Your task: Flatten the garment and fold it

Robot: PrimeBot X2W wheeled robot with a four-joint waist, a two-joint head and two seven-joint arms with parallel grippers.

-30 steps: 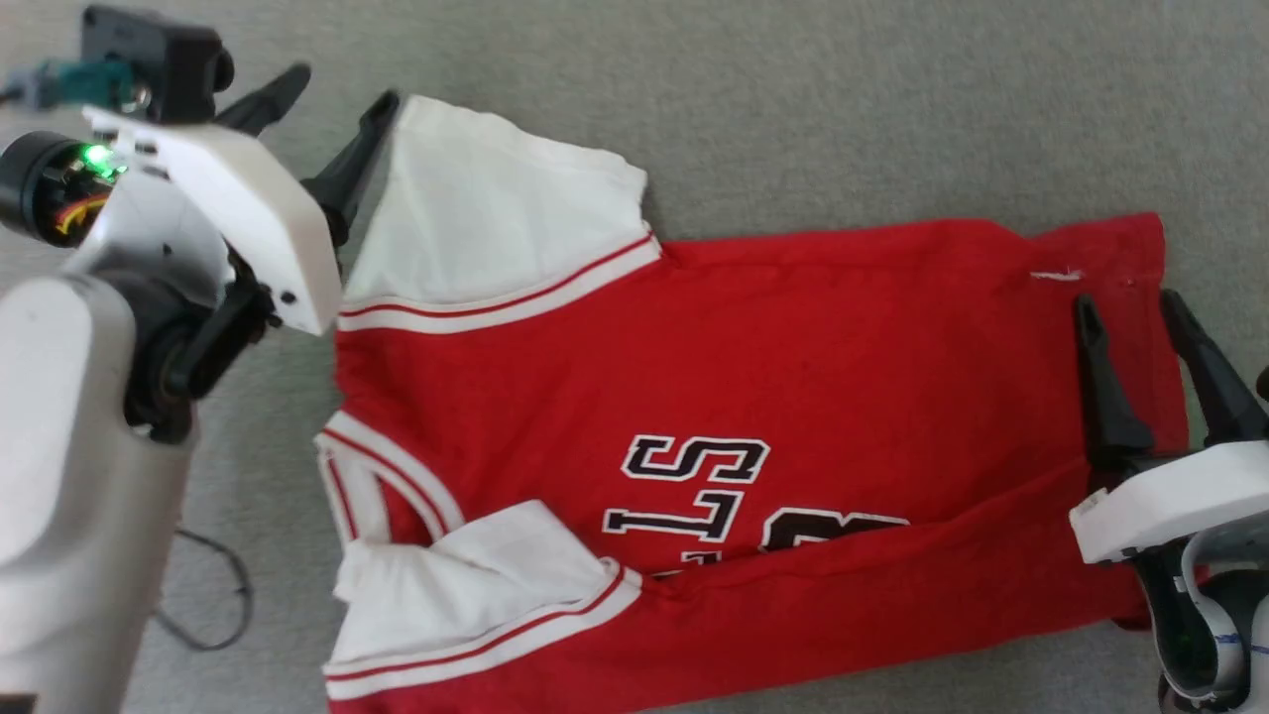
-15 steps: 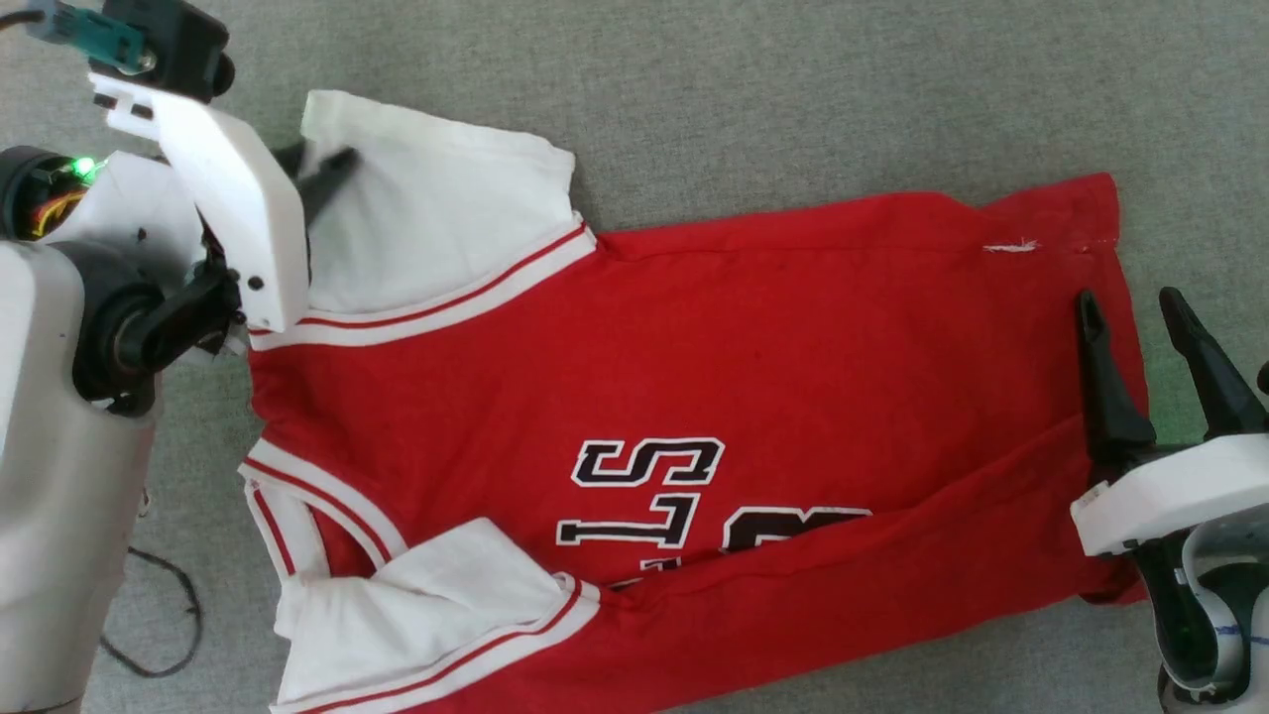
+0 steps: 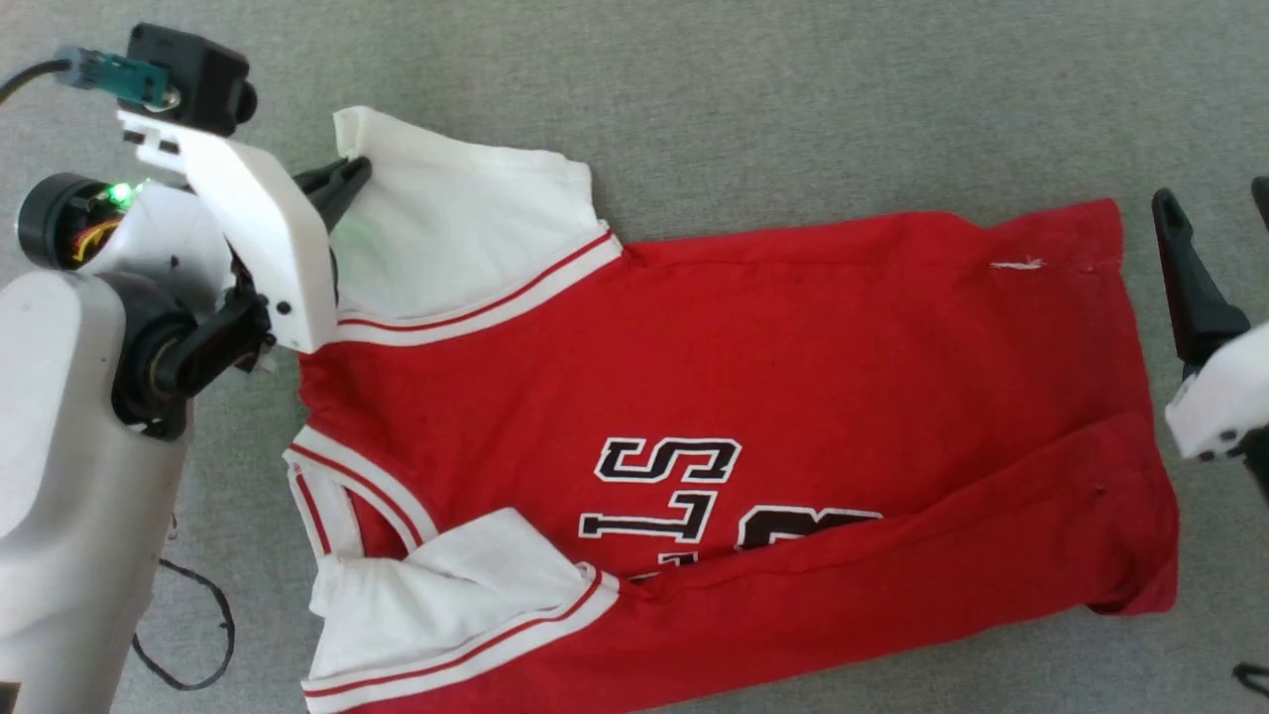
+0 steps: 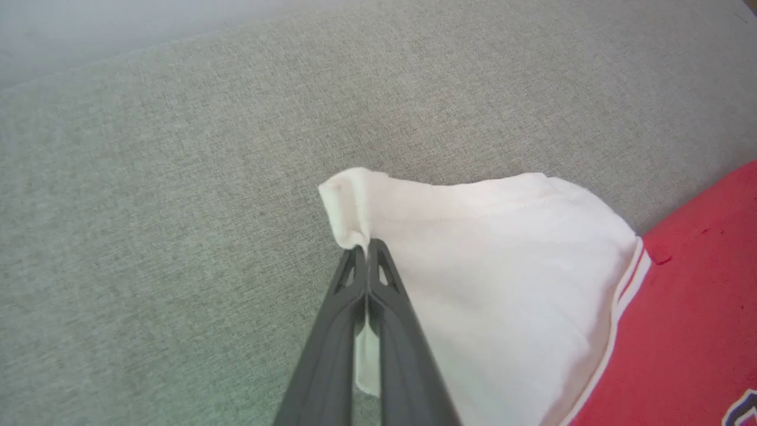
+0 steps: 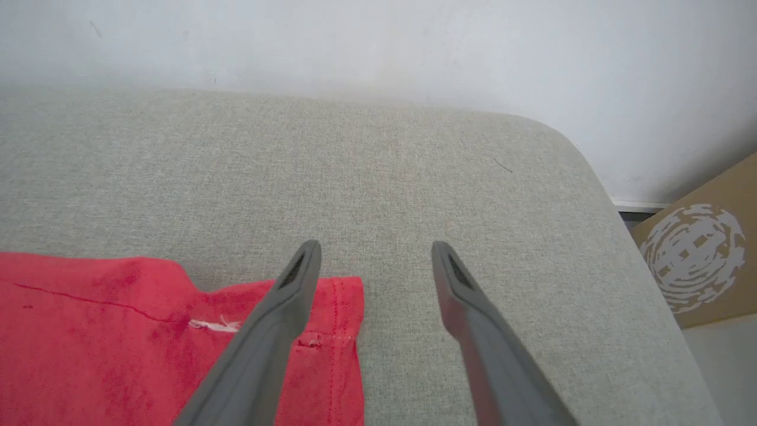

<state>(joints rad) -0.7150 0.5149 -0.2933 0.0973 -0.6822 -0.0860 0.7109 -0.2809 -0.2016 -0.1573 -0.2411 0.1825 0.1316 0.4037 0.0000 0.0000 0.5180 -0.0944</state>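
While outspread, garment (image 3: 793,377) sleeve-first in left gripper (image 4: 368,249).

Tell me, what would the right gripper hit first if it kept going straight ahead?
Likely the grey cushion beyond the garment; the right gripper points across it toward the white wall, though height is hard to judge.

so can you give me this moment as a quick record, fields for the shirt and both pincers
surface: grey fabric
garment: red, lying sideways, collar toward the robot's left, near side folded up over the lettering
far sleeve: white, spread out, corner pinched
near sleeve: white, crumpled
left pincer: shut on the far sleeve's corner
right pincer: open, holding nothing, by the hem
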